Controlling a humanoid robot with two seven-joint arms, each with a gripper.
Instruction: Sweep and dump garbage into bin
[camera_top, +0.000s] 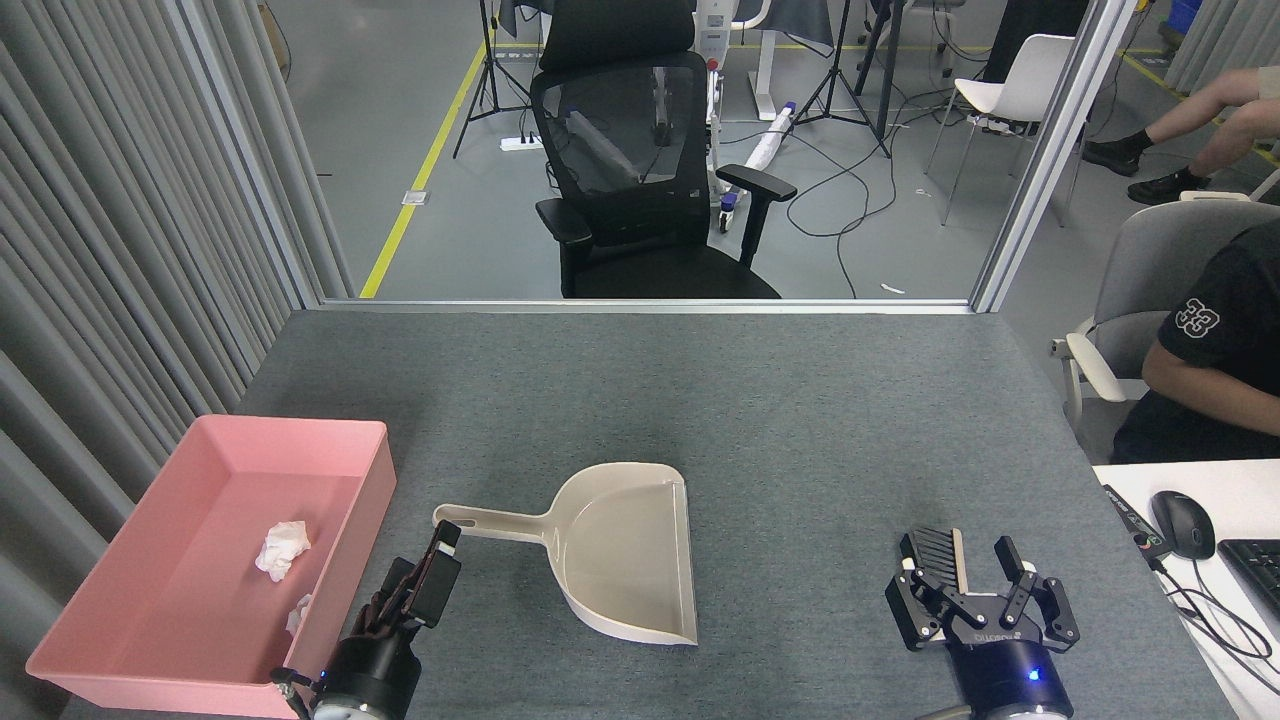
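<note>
**Head view: two tissue wads lie in the pink tray, dustpan empty on the worktop**

Head view shows little readable writing: white numerals "33" on the black sleeve of a person (1210, 370) seated at 3 o'clock, and a pale logo on the right hand's body, too small to read.

One shallow rectangular pink plastic bin (130, 560) sits on the grey felt worktop (800, 420) at 8 o'clock. It holds two crumpled white tissue-paper wads: the larger wad (281, 548) near its middle, the smaller wad (299, 614) against its right wall. One beige plastic long-handled dustpan (620, 550) lies at centre, nothing in its scoop, handle pointing toward 9 o'clock.

One hand brush with black bristles (935, 555) lies at 4 o'clock, mostly hidden behind the right hand (978, 582), whose fingers are spread to either side of it. The left hand (425, 580) hangs at 7 o'clock, just below the handle's tip and beside the bin; whether its fingers are spread or pressed together I cannot tell.
</note>
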